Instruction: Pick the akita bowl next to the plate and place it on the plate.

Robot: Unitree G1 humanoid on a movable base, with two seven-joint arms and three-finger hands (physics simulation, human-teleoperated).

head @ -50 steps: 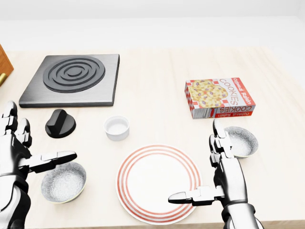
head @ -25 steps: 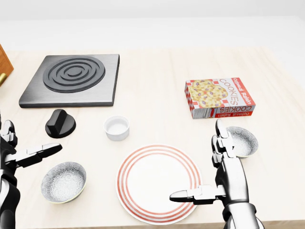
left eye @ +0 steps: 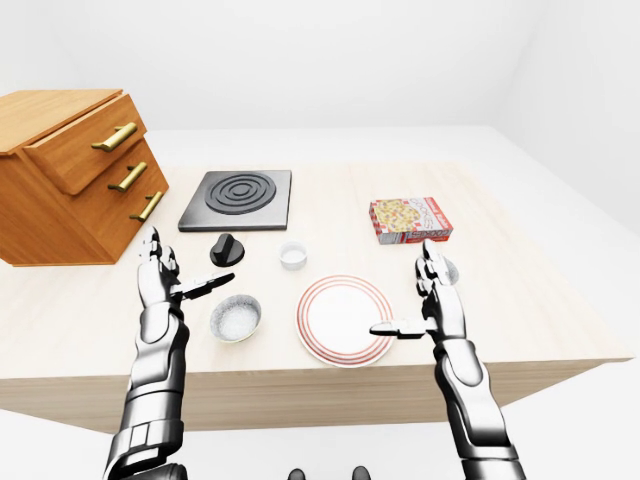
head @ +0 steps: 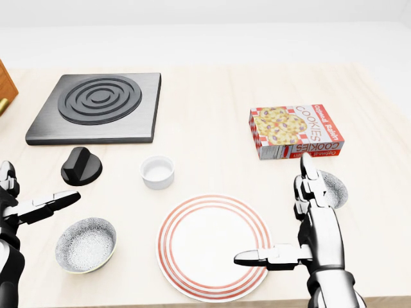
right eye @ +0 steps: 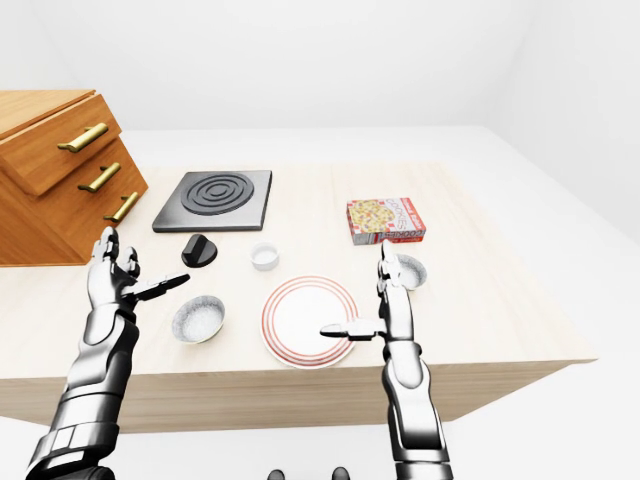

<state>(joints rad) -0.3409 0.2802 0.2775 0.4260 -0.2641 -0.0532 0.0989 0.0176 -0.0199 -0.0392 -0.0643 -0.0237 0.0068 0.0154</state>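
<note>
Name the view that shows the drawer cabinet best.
The left-eye view: the drawer cabinet shows nearly whole, with three brass handles. The right-eye view crops its left side; the head view catches only a corner.

In the head view, a bowl (head: 85, 244) lies left of the plate (head: 213, 245), a second bowl (head: 338, 190) to its right, and cup (head: 157, 172), knob (head: 81, 165), stove (head: 96, 106) and box (head: 295, 131) above it.

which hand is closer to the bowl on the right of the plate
Right. In the head view the right hand has its fingertips over the left edge of the bowl. The left hand is far off, past the plate, left of the other bowl.
</note>
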